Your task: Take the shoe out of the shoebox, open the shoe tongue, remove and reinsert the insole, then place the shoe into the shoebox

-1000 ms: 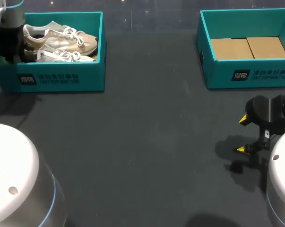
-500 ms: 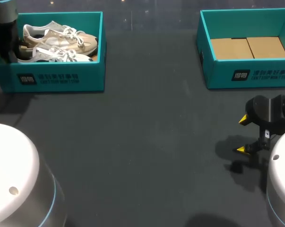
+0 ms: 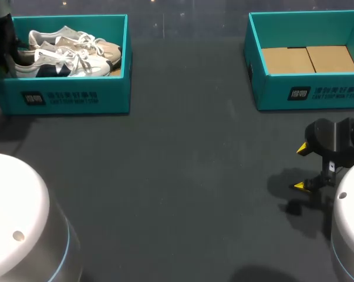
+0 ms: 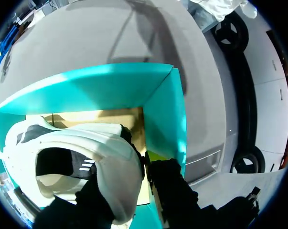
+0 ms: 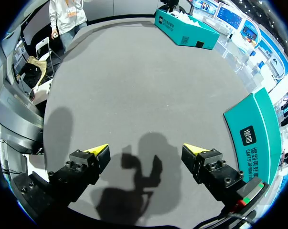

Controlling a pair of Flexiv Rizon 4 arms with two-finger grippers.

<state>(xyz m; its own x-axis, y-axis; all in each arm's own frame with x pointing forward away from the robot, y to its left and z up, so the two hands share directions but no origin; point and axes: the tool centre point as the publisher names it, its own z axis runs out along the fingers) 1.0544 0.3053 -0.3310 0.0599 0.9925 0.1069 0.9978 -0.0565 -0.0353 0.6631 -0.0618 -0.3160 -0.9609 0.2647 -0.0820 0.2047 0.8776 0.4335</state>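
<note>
Sneaker point(image 4: 101, 143) heel is pinched in your left end effector point(image 4: 129, 174), fingers closed on its heel wall, ready for lifting; it sits inside the shoebox point(image 3: 77, 97), at the left end. Since a second ago it has rolled up, navy side showing. Your right end effector point(image 5: 146, 152) hangs wide open, empty, well right of that shoebox.

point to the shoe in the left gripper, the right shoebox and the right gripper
shoe point(image 4: 108, 162): left wrist view, white heel.
right shoebox point(image 3: 276, 91): head view, front wall.
right gripper point(image 5: 144, 149): right wrist view, midway between its yellow tips.
</note>
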